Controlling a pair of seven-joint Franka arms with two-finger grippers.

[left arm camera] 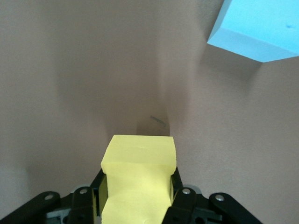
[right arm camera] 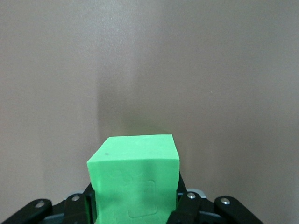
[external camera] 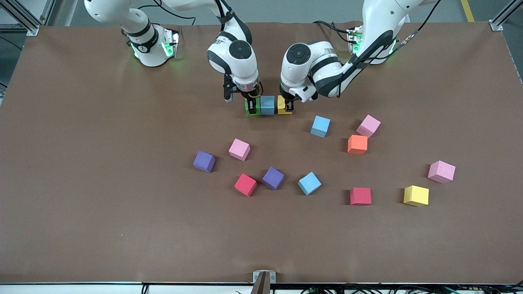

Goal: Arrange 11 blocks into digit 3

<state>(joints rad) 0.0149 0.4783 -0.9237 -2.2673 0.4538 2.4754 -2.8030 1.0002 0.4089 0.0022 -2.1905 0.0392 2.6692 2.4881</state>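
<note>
Nearest the front camera we see two cubes low on the table: a red block and, toward the left arm's end, a yellow block. A little farther from the camera lie a red cube, a purple block, a light blue block and, well off toward the left arm's end, a pink cube. Farther up again come a purple cube, a pink block and the orange cube. Just above the orange one sit a light blue cube and another pink one.

Farthest from the camera a short row of three has begun. We see the right gripper clenched on the green block, which touches the middle light blue block. The left gripper grasps the yellow cube at the row's end toward the left arm, just beside the blue one. We cannot tell whether either held cube rests on the table.
</note>
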